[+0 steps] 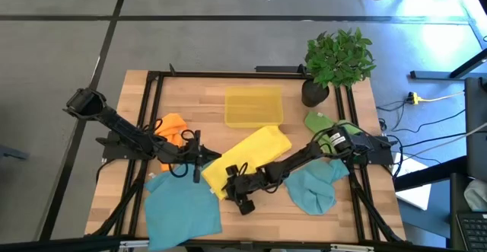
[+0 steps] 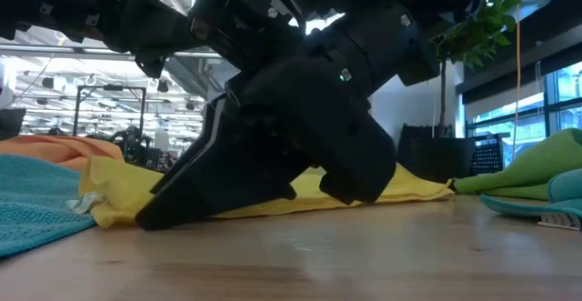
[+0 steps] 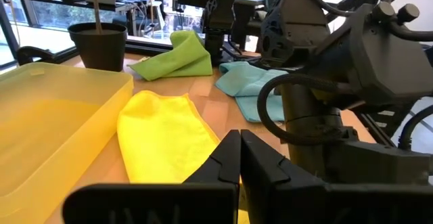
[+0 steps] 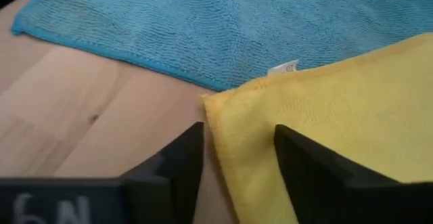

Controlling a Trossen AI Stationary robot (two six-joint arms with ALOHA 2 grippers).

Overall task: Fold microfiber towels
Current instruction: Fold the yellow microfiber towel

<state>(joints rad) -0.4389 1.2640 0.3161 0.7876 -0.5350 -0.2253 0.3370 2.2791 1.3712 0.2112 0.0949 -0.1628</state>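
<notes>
A yellow towel (image 1: 251,154) lies flat on the middle of the table, and its near left corner (image 4: 223,109) overlaps a teal towel (image 1: 179,206). My right gripper (image 4: 233,156) is low at that corner and open; one finger stands over the towel and the other over bare wood. My left gripper (image 1: 196,163) hovers shut above the yellow towel's left edge, touching nothing. An orange towel (image 1: 171,126) lies crumpled at the left. A green towel (image 1: 319,122) and a second teal towel (image 1: 316,187) lie at the right. My right gripper comes slanting down from the table's right side, its fingers (image 4: 308,166) on either side of the yellow towel's side edge near the corner (image 4: 216,126). The towel lies flat on the table between them. I cannot tell whether the fingers touch it.
A translucent yellow bin (image 1: 253,106) stands behind the yellow towel. A potted plant (image 1: 338,58) is at the far right corner. Bare wood (image 1: 262,218) shows along the near edge between the two teal towels.
</notes>
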